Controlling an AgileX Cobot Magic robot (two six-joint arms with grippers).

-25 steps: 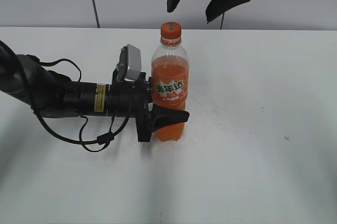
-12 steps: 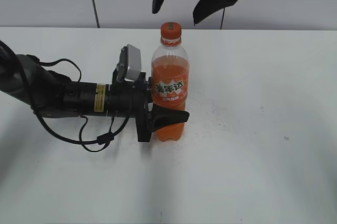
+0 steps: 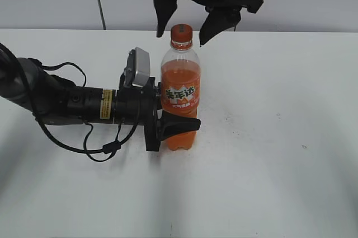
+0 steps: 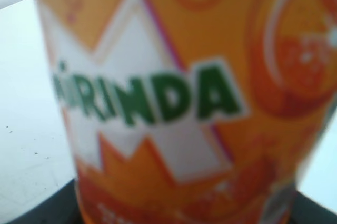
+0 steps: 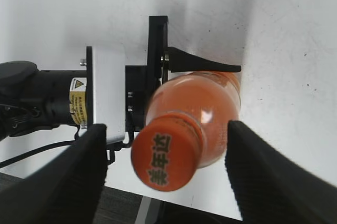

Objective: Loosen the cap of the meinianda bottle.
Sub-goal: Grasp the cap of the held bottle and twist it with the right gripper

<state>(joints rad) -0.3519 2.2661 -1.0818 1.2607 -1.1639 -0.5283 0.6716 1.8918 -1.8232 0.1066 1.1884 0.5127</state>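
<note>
The meinianda bottle (image 3: pixel 180 95) stands upright on the white table, with orange drink and an orange label. Its orange cap (image 3: pixel 181 31) sits on top. My left gripper (image 3: pixel 170 126) lies sideways and is shut on the bottle's lower body. The label fills the left wrist view (image 4: pixel 174 97). My right gripper (image 3: pixel 182 28) hangs open over the bottle, one finger on each side of the cap, not touching it. In the right wrist view the cap (image 5: pixel 166 158) shows from above between the open fingers (image 5: pixel 166 174), with the bottle (image 5: pixel 205 105) below.
The white table (image 3: pixel 279 137) spreads round the bottle. The left arm and its cable (image 3: pixel 67 106) lie on the table at the left. A grey wall stands behind.
My right gripper has come down and to the left, from above and right of the bottle to straddling the cap. The bottle and left gripper have not moved.
</note>
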